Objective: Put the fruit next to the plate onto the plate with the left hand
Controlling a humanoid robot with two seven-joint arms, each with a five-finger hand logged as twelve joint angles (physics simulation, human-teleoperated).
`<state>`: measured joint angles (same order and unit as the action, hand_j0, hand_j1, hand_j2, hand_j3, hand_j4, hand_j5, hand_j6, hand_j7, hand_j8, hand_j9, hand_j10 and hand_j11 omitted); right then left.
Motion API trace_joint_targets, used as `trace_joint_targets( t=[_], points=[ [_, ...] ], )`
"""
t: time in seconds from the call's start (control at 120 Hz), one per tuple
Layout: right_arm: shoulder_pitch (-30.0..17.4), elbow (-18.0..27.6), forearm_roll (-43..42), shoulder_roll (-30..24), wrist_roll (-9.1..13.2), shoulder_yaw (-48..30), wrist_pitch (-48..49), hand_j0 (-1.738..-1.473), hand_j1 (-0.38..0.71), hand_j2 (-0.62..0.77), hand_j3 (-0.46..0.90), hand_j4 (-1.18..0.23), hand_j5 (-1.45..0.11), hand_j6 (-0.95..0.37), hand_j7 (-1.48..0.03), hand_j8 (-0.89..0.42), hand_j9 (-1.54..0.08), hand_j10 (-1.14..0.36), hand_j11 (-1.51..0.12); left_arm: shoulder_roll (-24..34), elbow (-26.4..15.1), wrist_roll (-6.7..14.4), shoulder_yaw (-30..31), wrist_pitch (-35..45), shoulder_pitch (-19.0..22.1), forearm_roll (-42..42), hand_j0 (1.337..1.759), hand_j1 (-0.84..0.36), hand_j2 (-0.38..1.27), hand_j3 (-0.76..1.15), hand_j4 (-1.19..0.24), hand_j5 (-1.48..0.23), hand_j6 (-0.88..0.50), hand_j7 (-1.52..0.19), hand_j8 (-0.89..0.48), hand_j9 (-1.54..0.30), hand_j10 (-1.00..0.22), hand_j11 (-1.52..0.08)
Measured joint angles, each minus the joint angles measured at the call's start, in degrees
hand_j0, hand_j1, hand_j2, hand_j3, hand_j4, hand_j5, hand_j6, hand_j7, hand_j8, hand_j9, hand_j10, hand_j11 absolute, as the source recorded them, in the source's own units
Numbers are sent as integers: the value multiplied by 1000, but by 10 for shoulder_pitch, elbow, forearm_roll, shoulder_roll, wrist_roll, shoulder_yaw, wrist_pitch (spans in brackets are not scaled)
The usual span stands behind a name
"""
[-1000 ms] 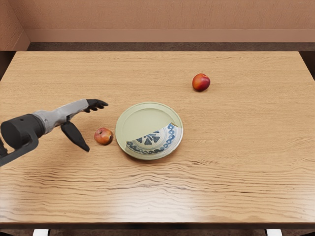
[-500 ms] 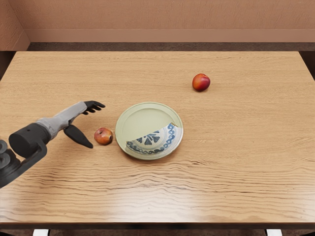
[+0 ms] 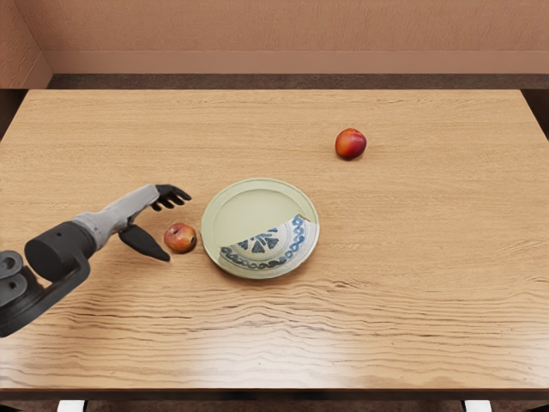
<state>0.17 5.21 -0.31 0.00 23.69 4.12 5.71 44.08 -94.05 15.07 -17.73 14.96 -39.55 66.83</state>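
Counter [image 3: 412, 292]: open wood along the near edge and right side.
Plate [image 3: 249, 204]: left of centre.
Fruit [image 3: 180, 237]: on the counter, just beside the plate's left rim.
2nd fruit [image 3: 350, 143]: toward the far edge, well apart.
Left hand [image 3: 144, 220]: arm enters from the left edge; fingers [image 3: 171, 196] spread, thumb low beside the fruit, holding nothing.
Change from 0.5 s ago: hand nearer the fruit; fruit and plate unmoved.
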Motion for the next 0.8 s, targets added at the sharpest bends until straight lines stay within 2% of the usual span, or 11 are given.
trace_joint_targets(
  t=[0.2,0.8],
  points=[
    [0,0,0,0,0,0,0,-1658,-349,0,0,0,0,-1,0,0,0,0,0,-5,0,2,3,0,0,0,1658,-112,81,0,-389,-503,-390,-503,-390,-502,-389,-502],
    [2,0,-2,0,0,1,0,-1658,-349,0,0,0,0,-1,0,0,0,0,0,-9,1,6,11,0,-1,0,1658,-214,99,0,-474,-614,-475,-614,-475,-614,-474,-614]
  ],
)
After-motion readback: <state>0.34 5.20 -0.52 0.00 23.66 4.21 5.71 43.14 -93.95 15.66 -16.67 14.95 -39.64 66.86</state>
